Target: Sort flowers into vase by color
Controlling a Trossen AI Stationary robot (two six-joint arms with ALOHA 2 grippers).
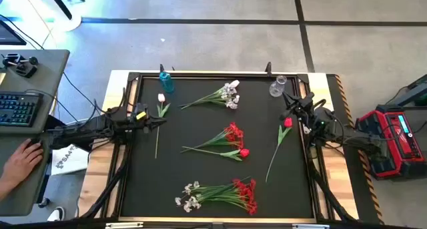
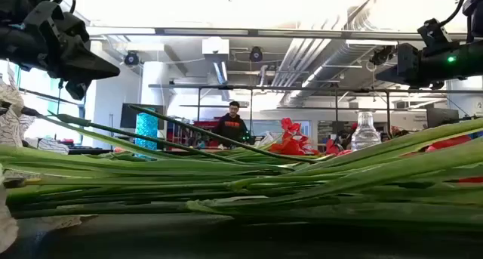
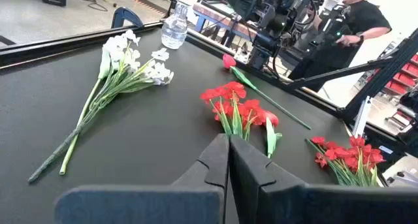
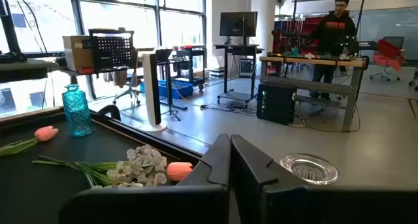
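A black mat-covered table (image 1: pixel 147 189) is lying beneath two dark robot arms, seen from above. The left gripper (image 1: pixel 162 121) is hovering at the table's left edge, its jaws pressed closed and holding nothing, just beside a single pink-white tulip on a long green stem (image 1: pixel 160 99). The right gripper (image 1: pixel 288 97) is hovering near the table's right edge with its jaws also closed and empty, between a clear glass vase (image 1: pixel 277 87) at the far edge and a red rose on a long thin stem (image 1: pixel 287 123). A teal glass vase (image 1: pixel 166 81) is standing at the far edge toward the left. A spray of small white blossoms (image 1: pixel 229 94) is lying near the far side, a bunch of red blooms (image 1: pixel 233 139) is lying at the centre, and a mixed pile of white and red flowers (image 1: pixel 220 194) is lying along the near edge. A person's hand (image 1: pixel 20 161) is resting on a grey desk (image 1: pixel 40 75) to the left.
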